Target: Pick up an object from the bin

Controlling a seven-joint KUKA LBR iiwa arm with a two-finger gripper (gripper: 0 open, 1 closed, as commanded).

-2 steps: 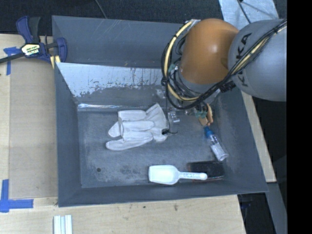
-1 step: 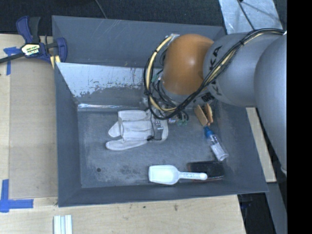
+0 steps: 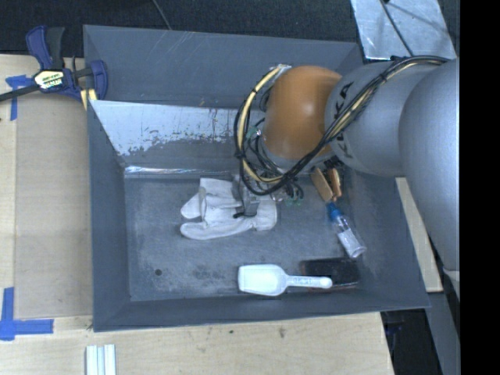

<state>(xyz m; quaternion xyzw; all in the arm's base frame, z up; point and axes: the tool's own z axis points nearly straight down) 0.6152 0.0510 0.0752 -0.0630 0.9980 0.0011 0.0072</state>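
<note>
Arm reaches in from the right, its orange-covered wrist [image 3: 301, 119] bent down over the middle of the bin [image 3: 109, 233]. The gripper [image 3: 247, 203] is down on the crumpled white glove [image 3: 207, 209] lying mid-floor; how far open it is, or whether it has the glove, I can't tell. Nearer the front wall a white scoop [image 3: 266, 280] lies beside a flat black object [image 3: 336, 270], with a blue-capped tube [image 3: 344, 233] just behind them.
</note>
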